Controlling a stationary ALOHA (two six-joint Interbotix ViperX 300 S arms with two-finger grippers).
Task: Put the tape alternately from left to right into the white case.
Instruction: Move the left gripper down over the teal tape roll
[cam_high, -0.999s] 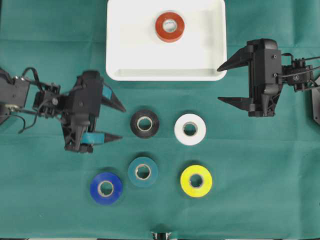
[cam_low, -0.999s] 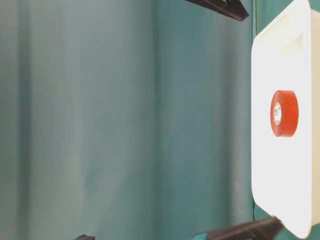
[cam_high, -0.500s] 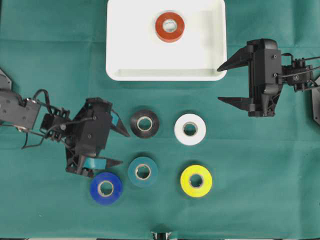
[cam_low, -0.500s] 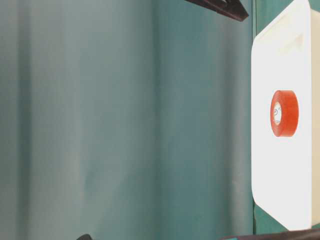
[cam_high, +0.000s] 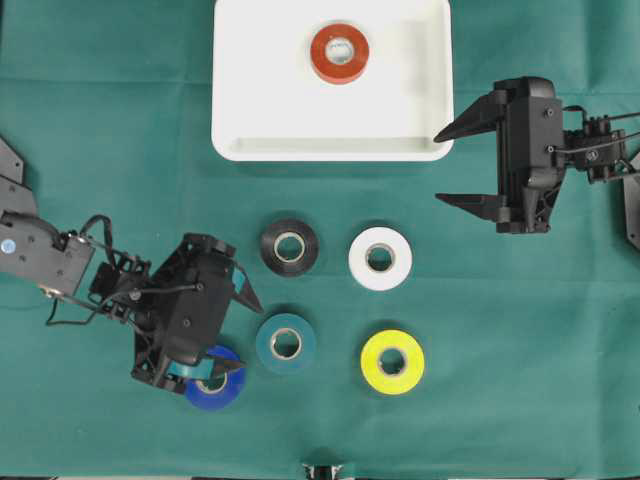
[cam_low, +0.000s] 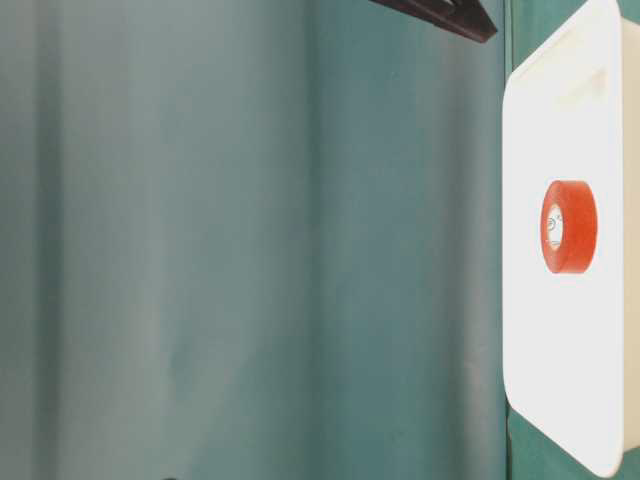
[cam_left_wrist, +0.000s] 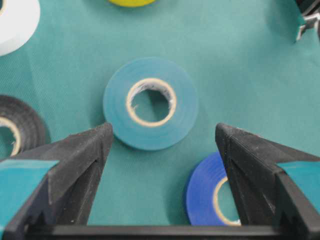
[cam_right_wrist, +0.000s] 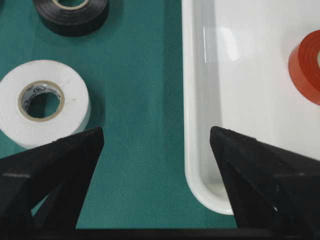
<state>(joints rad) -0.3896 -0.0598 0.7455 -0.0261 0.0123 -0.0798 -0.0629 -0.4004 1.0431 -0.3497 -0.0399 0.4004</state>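
The white case (cam_high: 330, 150) lies at the back centre with the red-orange tape (cam_high: 339, 53) inside it. Black (cam_high: 289, 247), white (cam_high: 380, 259), teal (cam_high: 286, 343) and yellow (cam_high: 392, 362) tape rolls lie flat on the green cloth. My left gripper (cam_high: 248, 338) is open, low at the front left. One of its fingers covers part of the blue roll (cam_high: 215, 385), and the teal roll (cam_left_wrist: 182, 105) lies just ahead of the tips. Off the case's right front corner, my right gripper (cam_high: 440, 167) is open and empty, held above the table.
Green cloth covers the whole table. In the table-level view only the case (cam_low: 570, 380), the red-orange roll (cam_low: 575, 227) and one right finger (cam_low: 440, 15) show. The rolls lie close together, the blue roll (cam_left_wrist: 202, 195) nearly touching the teal one.
My left arm has swung toward the table's front, from beside the black roll to over the blue roll, jaws still open. The right arm has not moved.
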